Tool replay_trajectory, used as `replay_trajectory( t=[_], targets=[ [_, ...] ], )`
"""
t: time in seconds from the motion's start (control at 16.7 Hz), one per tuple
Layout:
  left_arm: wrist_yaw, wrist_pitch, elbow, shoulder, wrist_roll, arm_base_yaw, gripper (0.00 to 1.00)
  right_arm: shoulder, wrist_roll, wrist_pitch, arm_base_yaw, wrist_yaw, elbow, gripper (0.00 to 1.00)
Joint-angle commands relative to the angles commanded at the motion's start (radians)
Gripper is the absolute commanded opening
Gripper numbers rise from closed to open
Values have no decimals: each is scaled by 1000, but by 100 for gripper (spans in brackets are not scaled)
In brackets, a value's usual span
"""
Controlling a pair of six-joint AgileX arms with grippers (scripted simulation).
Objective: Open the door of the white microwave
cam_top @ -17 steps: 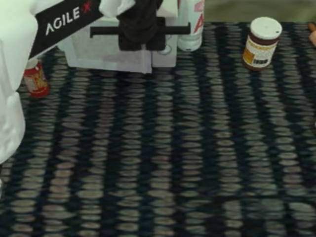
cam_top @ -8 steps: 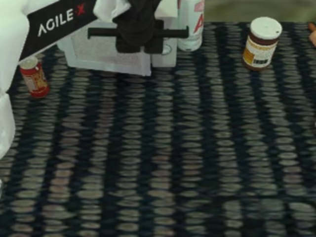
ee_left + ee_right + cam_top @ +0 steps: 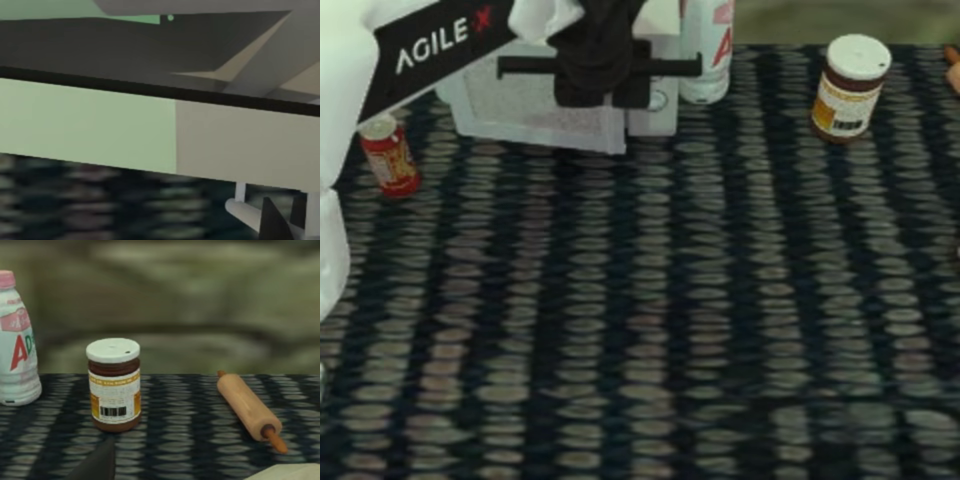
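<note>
Reaching over the white microwave [image 3: 560,105], which sits at the far left of the desk [image 3: 660,320], the left gripper [image 3: 603,75] hangs in front of the door [image 3: 535,110], close to the seam between that mesh-windowed panel and the knob panel beside it. I cannot tell how wide its fingers stand or whether they hold any part of the door; the black wrist hides them from above, and the left wrist view shows only pale flat surfaces close up. The door looks only slightly ajar at its knob-side edge, so I judge most of the swing remains. The likeliest failure is the gripper slipping off the door edge if the pull does not follow the hinge arc, or the light microwave sliding on the cloth instead of the door turning. A white bottle [image 3: 708,50] stands just beside the microwave's knob side and a small red bottle [image 3: 388,155] near its other front corner; either could be knocked. In front of the microwave the cloth lies open. The brown jar [image 3: 848,88] is well apart from the microwave, and the right gripper [image 3: 97,462], only partly visible, is parked near it.
</note>
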Motion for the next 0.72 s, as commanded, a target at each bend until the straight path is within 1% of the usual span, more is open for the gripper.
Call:
replay_trajectory(
  t=[0.72],
  targets=[
    [6,0,-2,5,-4,-8,0,0,0,0,0,0,0,100]
  ],
)
